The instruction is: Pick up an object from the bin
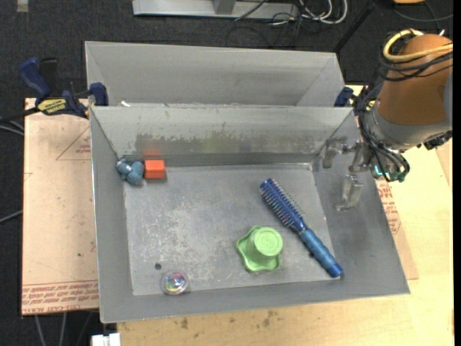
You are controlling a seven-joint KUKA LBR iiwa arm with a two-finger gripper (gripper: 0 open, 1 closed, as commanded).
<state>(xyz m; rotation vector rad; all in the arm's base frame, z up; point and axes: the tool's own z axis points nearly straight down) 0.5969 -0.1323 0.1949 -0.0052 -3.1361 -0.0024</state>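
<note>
Blue hairbrush (297,223), flat, diagonal, handle lower right

1 each: brush (297,222), green cup (261,249), block (154,169), lump (131,171), ball (174,283)

A rounded orange cover (418,85) sits behind the silver-grey metal hand (350,193), with a pale cable (409,34) looped over its top. Nearer the hand come a grey ring (403,130) and black cables (385,166) with teal tips.

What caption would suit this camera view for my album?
Robot arm's tool at the right wall of a grey bin, near a blue hairbrush and a green cap.
</note>
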